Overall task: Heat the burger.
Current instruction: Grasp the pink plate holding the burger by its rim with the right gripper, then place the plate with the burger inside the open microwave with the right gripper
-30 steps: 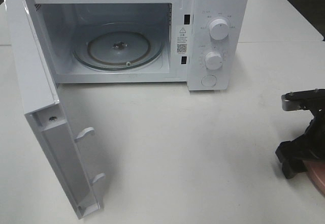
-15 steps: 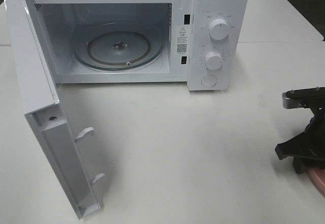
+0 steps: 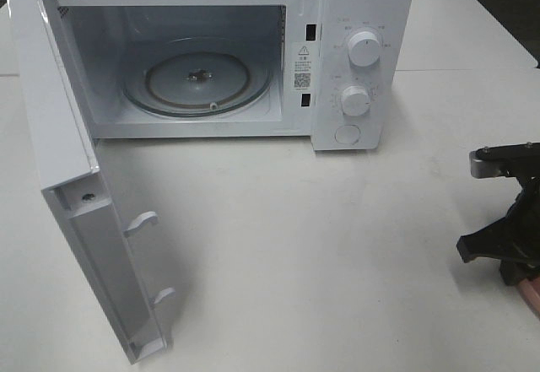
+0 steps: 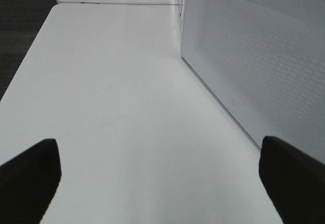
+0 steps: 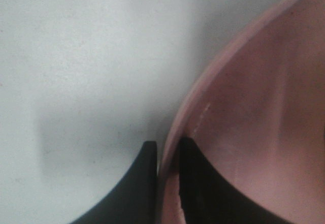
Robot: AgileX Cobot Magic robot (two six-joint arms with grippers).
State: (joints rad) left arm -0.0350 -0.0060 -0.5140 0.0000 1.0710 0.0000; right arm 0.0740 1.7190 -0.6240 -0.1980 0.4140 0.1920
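I am clamping my right end effector [image 5: 166, 150] on the thin rim of the stiff, likely slippery plate [image 5: 254, 107] right of the microwave [image 3: 371, 18], burger unseen, left end effector [image 4: 160, 173] hanging open.

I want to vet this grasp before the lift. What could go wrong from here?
1. The right claw pinches only the thin rim of the plate, at one side. The plate may tilt or slip out once it is lifted.
2. The burger shows in no view, so whether it sits steady on the plate cannot be checked. If it is there, a tilt might slide it off.
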